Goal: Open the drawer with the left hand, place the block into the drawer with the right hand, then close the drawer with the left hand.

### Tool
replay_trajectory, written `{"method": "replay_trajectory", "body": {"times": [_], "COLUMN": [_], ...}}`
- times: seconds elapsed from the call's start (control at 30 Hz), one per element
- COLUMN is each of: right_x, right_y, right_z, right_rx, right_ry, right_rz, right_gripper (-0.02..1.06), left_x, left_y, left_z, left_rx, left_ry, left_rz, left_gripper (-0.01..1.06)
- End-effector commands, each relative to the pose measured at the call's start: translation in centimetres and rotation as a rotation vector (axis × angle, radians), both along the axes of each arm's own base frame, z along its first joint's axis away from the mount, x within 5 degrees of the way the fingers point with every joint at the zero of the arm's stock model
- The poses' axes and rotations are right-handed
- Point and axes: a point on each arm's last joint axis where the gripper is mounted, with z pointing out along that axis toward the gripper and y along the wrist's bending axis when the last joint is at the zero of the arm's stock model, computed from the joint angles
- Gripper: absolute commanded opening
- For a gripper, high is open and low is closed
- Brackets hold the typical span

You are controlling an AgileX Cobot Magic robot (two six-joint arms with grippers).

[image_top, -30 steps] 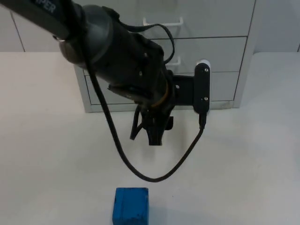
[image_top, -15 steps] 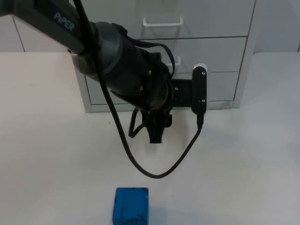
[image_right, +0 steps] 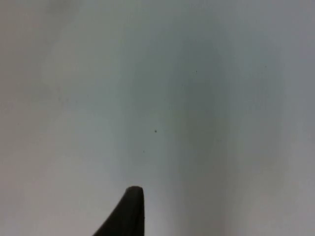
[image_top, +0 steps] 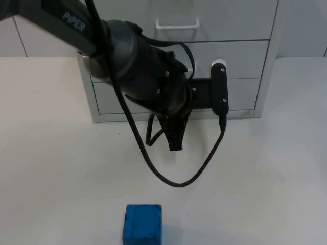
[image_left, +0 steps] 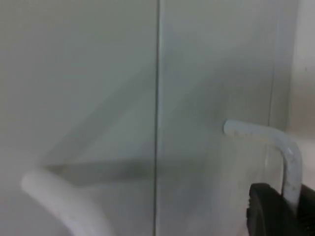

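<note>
Left gripper (image_top: 175, 144) centre frame before smooth grey drawer (image_top: 225, 64), by its thin white bar handle (image_left: 275, 147), nearly shut; rough blue cube block (image_top: 142, 223) bottom centre on white table (image_top: 51, 168)

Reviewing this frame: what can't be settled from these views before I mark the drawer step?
- Left gripper: top view, the arm's own body hides where its fingertips sit.
- Lower drawer handle: left wrist view, too blurred to tell contact with the black fingertip; in the top view the arm covers it.
- Blue block: top view, cut off by the picture's edge.
- Right gripper: right wrist view, one fingertip over the white table.
</note>
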Motion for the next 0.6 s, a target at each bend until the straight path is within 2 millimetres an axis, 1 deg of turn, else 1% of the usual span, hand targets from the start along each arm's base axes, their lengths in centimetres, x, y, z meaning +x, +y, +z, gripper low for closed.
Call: {"method": "replay_trajectory", "body": {"times": [0.0, 0.07, 0.1, 0.2, 0.23, 0.37, 0.4, 0.43, 0.53, 0.57], "right_x": [0.2, 0.2, 0.2, 0.2, 0.2, 0.2, 0.2, 0.2, 0.2, 0.2], "right_y": [-0.1, -0.1, -0.1, -0.1, -0.1, -0.1, -0.1, -0.1, -0.1, -0.1], "right_z": [0.3, 0.3, 0.3, 0.3, 0.3, 0.3, 0.3, 0.3, 0.3, 0.3], "right_rx": [-0.001, -0.001, -0.001, -0.001, -0.001, -0.001, -0.001, -0.001, -0.001, -0.001], "right_ry": [-0.023, -0.023, -0.023, -0.023, -0.023, -0.023, -0.023, -0.023, -0.023, -0.023], "right_rz": [-0.005, -0.005, -0.005, -0.005, -0.005, -0.005, -0.005, -0.005, -0.005, -0.005], "right_gripper": [1.04, 1.04, 1.04, 1.04, 1.04, 1.04, 1.04, 1.04, 1.04, 1.04], "left_x": [-1.4, -2.4, -2.4, -3.9, -3.9, -6.4, -7.4, -7.4, -9.4, -9.4], "left_y": [0.1, 0.0, 0.0, 0.0, 0.0, -0.6, -0.8, -0.8, -1.5, -1.5], "left_z": [-1.8, -2.1, -2.1, -2.1, -2.1, -1.6, -1.5, -1.5, -1.2, -1.2], "left_rx": [-0.02, 0.006, 0.006, 0.016, 0.016, 0.002, 0.0, 0.0, 0.0, 0.0], "left_ry": [0.075, 0.083, 0.083, 0.106, 0.106, 0.116, 0.129, 0.129, 0.151, 0.151], "left_rz": [0.074, 0.09, 0.09, 0.124, 0.124, 0.137, 0.138, 0.138, 0.134, 0.134], "left_gripper": [0.0, 0.0, 0.0, 0.0, 0.0, 0.0, 0.0, 0.0, 0.0, 0.0]}}
